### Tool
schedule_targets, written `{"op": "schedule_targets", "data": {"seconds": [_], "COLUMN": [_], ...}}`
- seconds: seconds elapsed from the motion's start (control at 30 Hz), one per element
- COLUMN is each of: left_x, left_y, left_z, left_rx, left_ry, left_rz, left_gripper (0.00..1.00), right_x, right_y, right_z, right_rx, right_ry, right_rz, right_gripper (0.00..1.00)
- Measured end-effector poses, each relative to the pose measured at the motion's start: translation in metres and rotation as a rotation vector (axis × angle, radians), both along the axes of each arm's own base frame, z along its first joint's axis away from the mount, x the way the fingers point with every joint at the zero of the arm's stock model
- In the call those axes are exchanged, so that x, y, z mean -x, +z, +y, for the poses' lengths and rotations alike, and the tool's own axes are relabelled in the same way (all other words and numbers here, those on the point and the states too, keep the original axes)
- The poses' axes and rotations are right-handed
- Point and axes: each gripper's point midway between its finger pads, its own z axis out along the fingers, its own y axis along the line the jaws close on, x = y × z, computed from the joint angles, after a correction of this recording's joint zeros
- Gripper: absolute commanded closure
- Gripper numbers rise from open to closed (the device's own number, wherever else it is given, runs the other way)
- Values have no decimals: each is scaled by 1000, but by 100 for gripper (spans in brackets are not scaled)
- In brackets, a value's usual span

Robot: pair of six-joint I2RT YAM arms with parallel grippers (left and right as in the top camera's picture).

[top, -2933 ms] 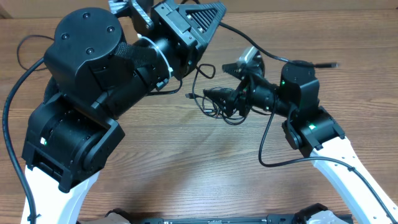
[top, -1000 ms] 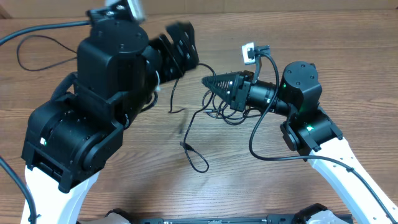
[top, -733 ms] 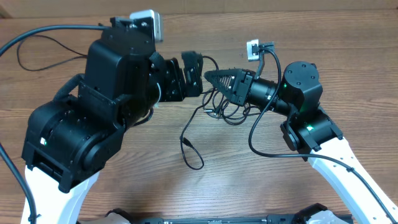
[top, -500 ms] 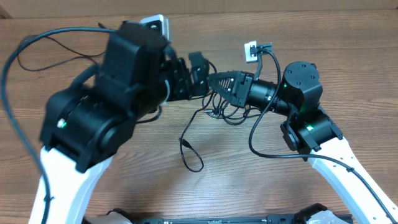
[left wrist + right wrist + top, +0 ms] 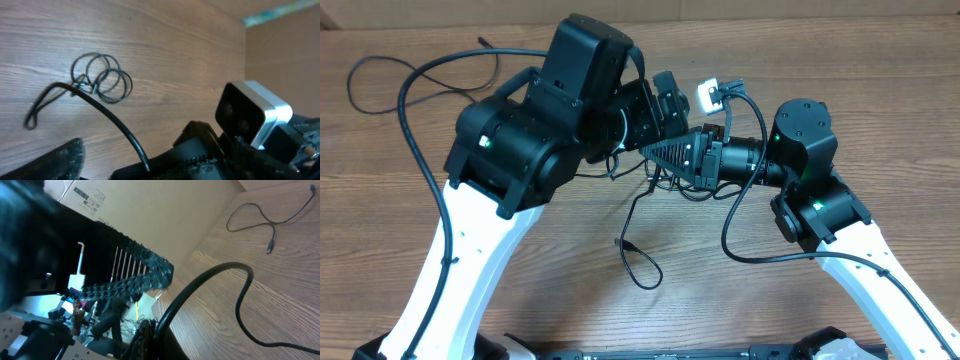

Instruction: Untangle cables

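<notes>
Cables (image 5: 95, 85) of thin black cord are found near the middle of the table (image 5: 570, 300), where several small loops are lying flat on the wood in one knotted bundle, below the place where the two grippers come together. At the left side, the left gripper (image 5: 660, 100) is seen with its jaws spread wide, and nothing is held between them. Both of its fingers (image 5: 60, 160) are shown in the left wrist view, blurred at the bottom edge and apart from the bundle. Just beside the bundle, a loose strand (image 5: 115, 125) is raised off the wood and is led up to the tip of the right gripper (image 5: 652, 152). The jaws of this gripper are pressed fully together on the strand, though the exact place of the pinch is hidden by the fingers. In the overhead view the other end of this strand is hanging in the air toward the near edge, where a narrow loop and a small plug are formed. The two grippers are placed very near to each other, but whether they are touching cannot be told. The surface is a brown table top with wood grain. Behind it, a cardboard box (image 5: 150, 210) with a printed label is shown in the right wrist view, and a separate black cord (image 5: 272, 227) is lying on the far part of the wood.
</notes>
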Motion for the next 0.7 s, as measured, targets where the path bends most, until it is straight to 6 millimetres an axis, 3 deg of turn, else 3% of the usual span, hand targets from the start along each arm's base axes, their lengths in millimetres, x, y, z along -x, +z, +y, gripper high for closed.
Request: {"op": "schedule_targets", "data": {"seconds": [0.3, 0.53, 0.67, 0.7], "left_x": [-2, -20, -20, -20], "left_y": [-1, -5, -6, -7], "left_z": [2, 28, 27, 26], "left_rx": [52, 87, 102, 109], "left_ry": [43, 142, 139, 137], "left_rz": [56, 103, 122, 132], "left_gripper": [0, 0, 0, 5], "right_x": [0, -6, -10, -11], "right_y": [1, 1, 1, 1], "right_z": [0, -1, -2, -3], "right_rx": [0, 5, 7, 7], "right_ry": [3, -34, -58, -63], "right_rz": [-23, -27, -29, -30], "right_gripper": [96, 96, 96, 96]}}
